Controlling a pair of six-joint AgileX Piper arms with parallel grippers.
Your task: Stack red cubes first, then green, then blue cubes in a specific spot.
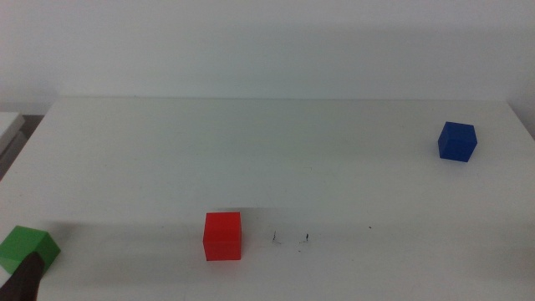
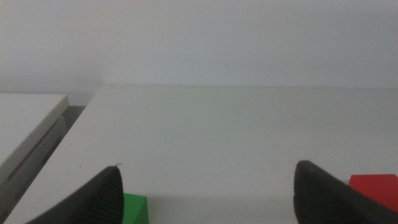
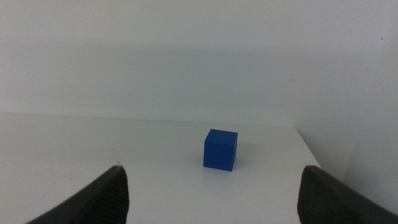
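The red cube (image 1: 222,237) sits on the white table near the front, just left of the spot (image 1: 290,239), a bare patch between two tiny black marks. The green cube (image 1: 29,248) sits at the front left corner. The blue cube (image 1: 457,140) sits far right, toward the back. My left gripper (image 2: 208,167) is open and empty, low at the front left; one dark jaw shows beside the green cube in the middle view (image 1: 29,280). Its wrist view shows the green cube (image 2: 134,208) and the red cube (image 2: 376,186). My right gripper (image 3: 212,168) is open and empty, facing the blue cube (image 3: 220,149), and is out of the middle view.
A lone dark speck (image 1: 371,227) lies right of the marks. A second pale surface (image 2: 25,124) stands beyond the table's left edge, across a dark gap. A plain wall rises behind the table's back edge. The blue cube is close to the table's right edge.
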